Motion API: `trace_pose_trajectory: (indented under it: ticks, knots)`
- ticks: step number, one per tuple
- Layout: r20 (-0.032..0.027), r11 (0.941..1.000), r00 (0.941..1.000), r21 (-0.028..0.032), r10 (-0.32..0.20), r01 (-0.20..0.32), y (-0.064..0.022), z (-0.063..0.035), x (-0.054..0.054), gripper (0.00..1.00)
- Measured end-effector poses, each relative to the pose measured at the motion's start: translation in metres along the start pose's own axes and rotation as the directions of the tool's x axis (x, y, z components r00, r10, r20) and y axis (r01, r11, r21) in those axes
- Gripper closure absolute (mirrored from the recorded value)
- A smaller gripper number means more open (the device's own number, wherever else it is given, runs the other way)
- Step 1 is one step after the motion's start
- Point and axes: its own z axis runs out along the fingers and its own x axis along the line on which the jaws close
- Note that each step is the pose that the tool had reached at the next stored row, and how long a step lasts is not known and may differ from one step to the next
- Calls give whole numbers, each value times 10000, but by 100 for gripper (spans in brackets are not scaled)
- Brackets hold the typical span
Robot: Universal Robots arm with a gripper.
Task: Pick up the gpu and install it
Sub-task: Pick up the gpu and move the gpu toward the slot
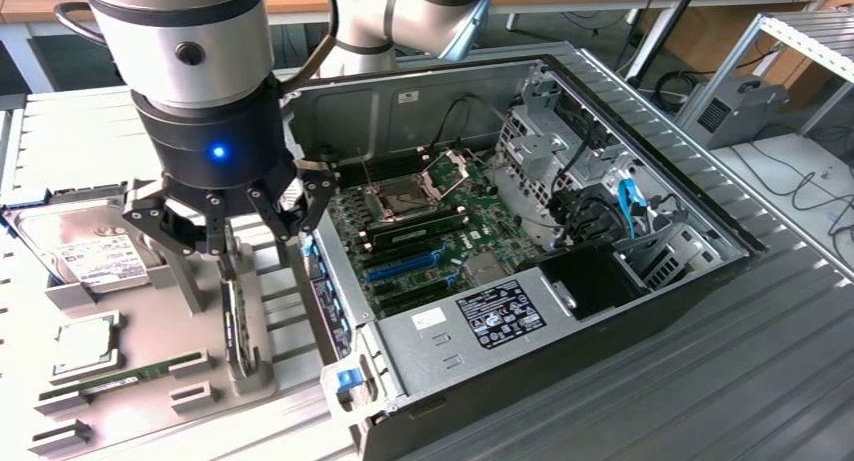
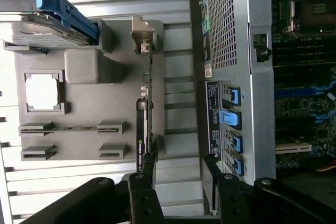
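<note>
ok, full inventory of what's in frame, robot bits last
gpu: 1, black, standing on edge in the parts holder, below the gripper
hard drive: 1, silver with white label, in the holder at the exterior view's left
cpu: 1, silver, in a square recess of the holder
memory stick: 1, green, lying in a holder slot
parts holder: 1, grey, beside the case
PC case: 1, black and silver, side open, exterior view's right
motherboard: 1, green, inside the case
table: 1, grey ribbed metal
arm: 1, silver and black, over the holder
gripper: 1, black, open, holding nothing
</note>
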Motion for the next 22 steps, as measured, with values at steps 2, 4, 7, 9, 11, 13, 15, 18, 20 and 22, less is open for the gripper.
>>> trace_pose_trajectory:
  ticks: [2,4,7,9,11,13,15,18,20,22]
  knots:
    - [1,10000,10000,-1,0,0,0,9,4,52]
    - [0,10000,10000,0,1,-1,0,21,11,52]
    - [0,10000,10000,0,0,0,0,32,14,52]
    - [0,10000,10000,0,0,0,0,40,17,52]
    - [0,10000,10000,0,0,0,0,48,21,52]
    - [0,10000,10000,0,0,0,0,57,26,52]
    - [0,10000,10000,0,0,0,0,66,30,52]
    - [0,10000,10000,0,0,0,0,83,36,52]
    - [0,10000,10000,0,0,0,0,92,37,52]
    - [0,10000,10000,0,0,0,0,102,40,52]
